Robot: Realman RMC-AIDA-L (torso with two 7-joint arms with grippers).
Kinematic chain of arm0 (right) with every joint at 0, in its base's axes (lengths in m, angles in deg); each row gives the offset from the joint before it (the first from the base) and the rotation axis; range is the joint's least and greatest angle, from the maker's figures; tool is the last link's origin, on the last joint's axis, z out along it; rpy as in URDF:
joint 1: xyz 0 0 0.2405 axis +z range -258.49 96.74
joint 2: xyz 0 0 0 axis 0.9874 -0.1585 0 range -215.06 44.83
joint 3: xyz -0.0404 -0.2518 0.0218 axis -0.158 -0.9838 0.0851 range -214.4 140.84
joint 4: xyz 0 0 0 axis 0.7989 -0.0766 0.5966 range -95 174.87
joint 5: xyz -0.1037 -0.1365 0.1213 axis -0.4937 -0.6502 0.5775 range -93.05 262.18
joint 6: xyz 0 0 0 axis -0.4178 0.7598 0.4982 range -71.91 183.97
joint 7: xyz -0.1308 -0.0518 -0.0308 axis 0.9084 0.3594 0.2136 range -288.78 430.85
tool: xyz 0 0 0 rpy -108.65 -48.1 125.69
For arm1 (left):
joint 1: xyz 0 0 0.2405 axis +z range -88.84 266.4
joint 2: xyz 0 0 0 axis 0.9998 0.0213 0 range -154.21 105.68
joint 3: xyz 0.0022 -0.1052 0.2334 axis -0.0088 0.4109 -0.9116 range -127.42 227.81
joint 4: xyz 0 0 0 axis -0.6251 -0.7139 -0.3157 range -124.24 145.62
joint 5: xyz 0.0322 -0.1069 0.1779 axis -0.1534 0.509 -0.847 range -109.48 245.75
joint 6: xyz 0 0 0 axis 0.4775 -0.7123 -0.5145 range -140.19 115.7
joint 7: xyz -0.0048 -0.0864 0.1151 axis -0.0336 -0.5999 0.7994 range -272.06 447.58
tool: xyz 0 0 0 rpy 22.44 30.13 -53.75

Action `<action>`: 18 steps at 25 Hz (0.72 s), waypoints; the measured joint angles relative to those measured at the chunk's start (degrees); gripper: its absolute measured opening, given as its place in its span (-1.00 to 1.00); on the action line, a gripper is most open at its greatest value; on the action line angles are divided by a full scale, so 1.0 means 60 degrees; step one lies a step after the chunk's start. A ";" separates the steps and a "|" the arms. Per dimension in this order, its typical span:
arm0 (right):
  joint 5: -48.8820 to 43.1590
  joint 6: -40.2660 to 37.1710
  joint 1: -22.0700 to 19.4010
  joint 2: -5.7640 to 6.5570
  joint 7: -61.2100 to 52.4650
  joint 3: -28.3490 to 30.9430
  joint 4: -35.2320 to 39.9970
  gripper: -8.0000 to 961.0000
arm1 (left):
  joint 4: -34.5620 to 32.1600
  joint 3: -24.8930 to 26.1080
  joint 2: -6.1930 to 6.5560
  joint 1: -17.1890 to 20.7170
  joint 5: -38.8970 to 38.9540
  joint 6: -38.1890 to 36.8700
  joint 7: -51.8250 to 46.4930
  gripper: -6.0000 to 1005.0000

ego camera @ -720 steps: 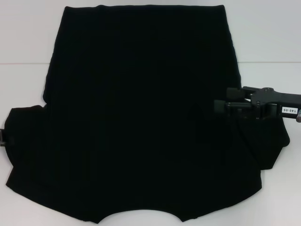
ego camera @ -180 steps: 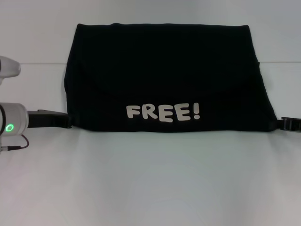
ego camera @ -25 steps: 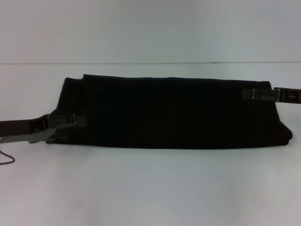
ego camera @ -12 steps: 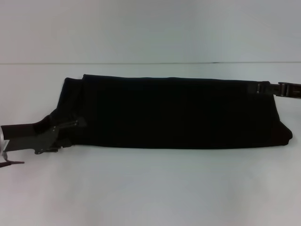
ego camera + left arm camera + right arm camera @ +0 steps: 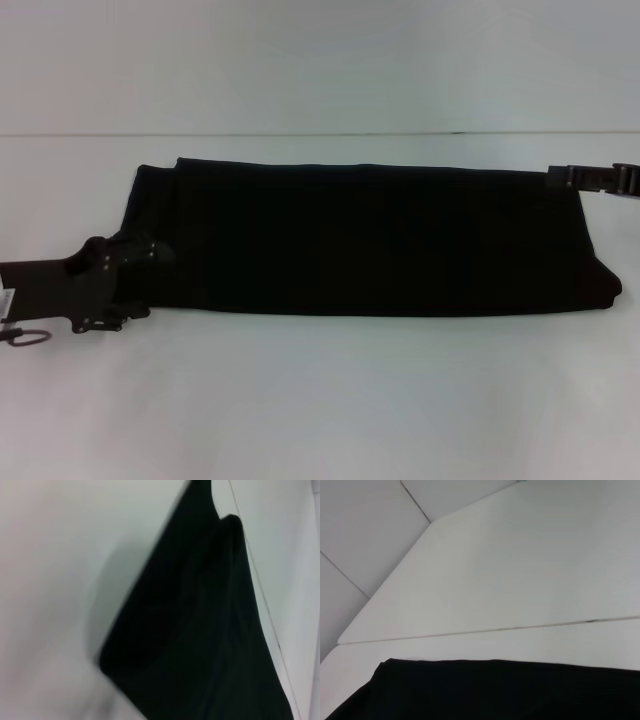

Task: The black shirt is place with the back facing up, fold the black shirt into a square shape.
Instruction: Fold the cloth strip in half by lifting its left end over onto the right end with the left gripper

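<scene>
Black shirt (image 5: 370, 240): folded into long flat band across table (image 5: 320, 400) centre, not yet square.

Left gripper (image 5: 125, 275) at band's left near corner; fingers open.

Right gripper (image 5: 590, 178) at far right corner; grip cannot tell.

Risk: uneven pull at one end drags layers, skews fold, opens band.

surface: white table (image 5: 320, 400) | on it: black shirt (image 5: 380, 240), folded into long band
</scene>
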 joint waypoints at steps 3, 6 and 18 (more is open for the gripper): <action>0.0000 0.0009 -0.0003 0.0039 -0.0080 -0.0002 0.0012 0.65 | 0.0002 0.0010 0.0075 -0.0143 -0.0310 0.0170 -0.0216 0.81; 0.0000 0.0012 -0.0005 0.0054 -0.0167 -0.0006 0.0012 0.65 | 0.0005 0.0014 0.0109 -0.0227 -0.0544 0.0378 -0.0436 0.81; -0.0001 0.0036 0.0000 0.0074 -0.0278 0.0004 0.0012 0.65 | 0.0017 0.0029 0.0171 -0.0280 -0.0940 0.0847 -0.0884 0.81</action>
